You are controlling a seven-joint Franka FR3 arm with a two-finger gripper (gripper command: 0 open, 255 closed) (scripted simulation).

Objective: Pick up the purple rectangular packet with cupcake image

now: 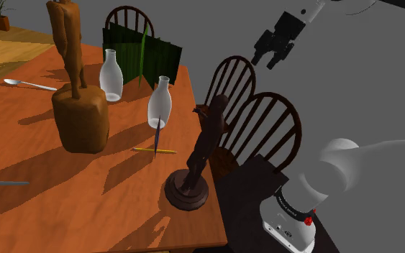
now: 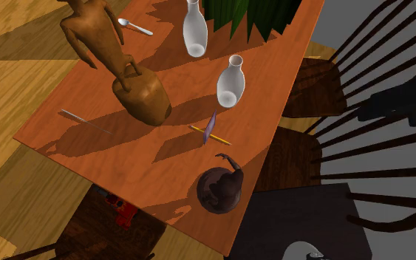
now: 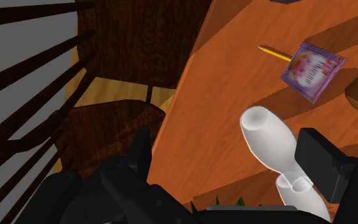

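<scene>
The black fingers (image 3: 139, 151) stand apart, clasping nothing, and the gripper (image 1: 267, 59) hangs high over the chairs beside the table (image 1: 42, 180). The purple packet (image 3: 312, 69) stands on edge by a yellow pencil (image 3: 274, 53), near the closer white bottle (image 3: 269, 137). This looks like the approach step: next it must swing over and come down.

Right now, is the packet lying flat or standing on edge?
Standing on edge: the packet shows as a thin upright sliver, and it is thin in the second exterior view too.

packet (image 3: 312, 69) print unreadable, no legible text
</scene>
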